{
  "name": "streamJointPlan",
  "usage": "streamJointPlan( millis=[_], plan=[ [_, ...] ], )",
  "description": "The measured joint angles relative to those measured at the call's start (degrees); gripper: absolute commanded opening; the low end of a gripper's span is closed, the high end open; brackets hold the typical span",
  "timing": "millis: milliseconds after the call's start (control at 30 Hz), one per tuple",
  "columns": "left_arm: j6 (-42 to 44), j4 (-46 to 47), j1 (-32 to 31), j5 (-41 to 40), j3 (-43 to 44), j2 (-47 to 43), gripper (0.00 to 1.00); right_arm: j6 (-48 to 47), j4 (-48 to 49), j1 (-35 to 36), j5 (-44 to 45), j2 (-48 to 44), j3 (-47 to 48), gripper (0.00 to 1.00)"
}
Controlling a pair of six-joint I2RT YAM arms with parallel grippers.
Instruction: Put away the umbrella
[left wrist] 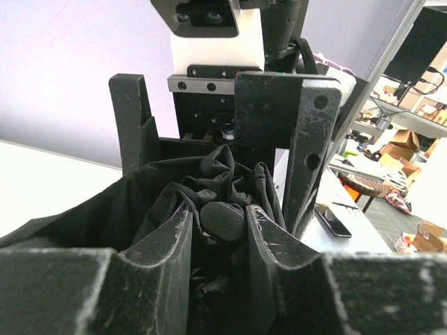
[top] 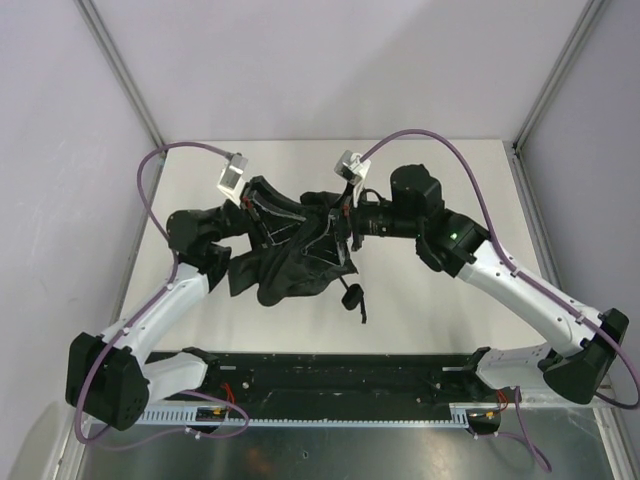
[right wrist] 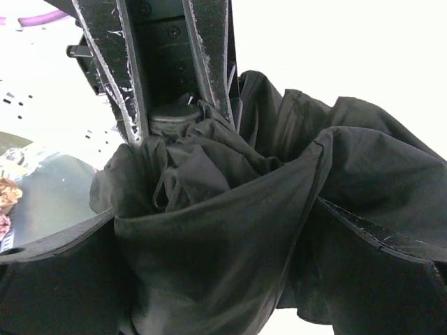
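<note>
Umbrella (top: 285, 250), its black canopy bunched on the white surface (top: 430, 300), is clamped by left gripper (top: 262, 205) fingers, with right gripper (top: 343, 215) fingers open around it.

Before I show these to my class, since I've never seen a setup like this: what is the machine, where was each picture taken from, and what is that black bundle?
The machine is two robot arms bolted side by side at the near edge of a white table. The overhead picture comes from a fixed camera above and behind them. The other two come from small cameras on each wrist, so each shows its own fingers up close.

The black bundle is a folding umbrella, its fabric crumpled loosely, its small handle hanging toward the arms' bases.

Both arms meet over it. The left gripper has its two fingers closed around gathered fabric and a rounded black end piece. The right gripper faces it, its fingers open around the fabric. Nothing else lies on the table.
</note>
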Motion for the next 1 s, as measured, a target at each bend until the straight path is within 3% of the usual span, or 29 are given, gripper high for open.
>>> streamJointPlan(
  millis=[267,400,600,733,833,900,1000],
  plan=[
    [-0.31,-0.13,-3.17,-4.33,0.48,-0.61,0.00,0.79,4.72,2.91,3.48,2.10,-0.26,0.99],
    [-0.28,-0.15,-3.74,-5.49,0.48,-1.09,0.00,2.01,8.46,3.06,2.62,2.29,-1.79,0.91],
    [-0.26,-0.26,-4.33,-6.21,0.48,-1.86,0.00,3.98,15.91,3.41,-1.57,1.55,-5.16,0.48],
    [-0.26,-1.86,-4.44,-8.85,0.48,-2.14,0.00,2.78,19.17,3.52,-1.18,0.87,-6.84,0.10],
    [0.39,-2.80,-4.48,-9.27,0.48,-2.16,0.00,2.67,20.52,3.23,-1.16,0.79,-7.72,0.01],
    [1.03,-2.84,-4.68,-9.16,0.48,-2.36,0.08,2.25,21.05,3.26,-1.14,0.42,-8.24,0.00],
    [1.79,-2.95,-5.42,-9.11,0.48,-2.51,0.45,1.46,21.27,3.52,-0.48,-0.85,-9.38,0.00]
  ],
)
